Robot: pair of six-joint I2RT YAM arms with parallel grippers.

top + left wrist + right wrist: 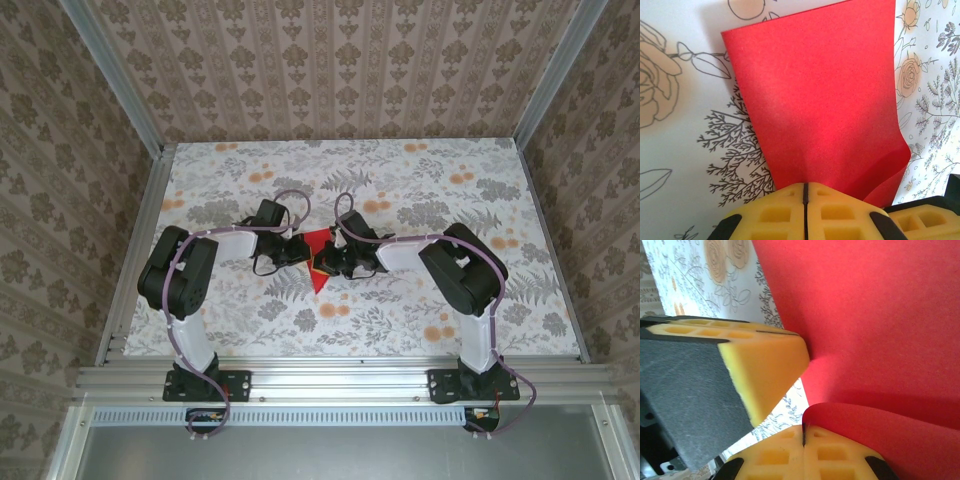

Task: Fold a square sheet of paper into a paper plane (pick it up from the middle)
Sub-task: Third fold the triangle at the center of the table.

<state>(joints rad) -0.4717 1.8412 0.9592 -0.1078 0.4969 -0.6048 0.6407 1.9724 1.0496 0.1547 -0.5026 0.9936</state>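
The square sheet of paper (318, 242) is resting near the middle of the table (440, 180), slightly toward its near edge, and one side of it is curling over. The left gripper (804, 186) is sitting just left of the table's middle and is pressing its closed yellow fingertips down on one edge of the red sheet, the jaws pressing together without a gap. The right gripper (803, 429) is sitting just right of the table's middle and is pinching the curled fold of the same sheet between its closed fingers.
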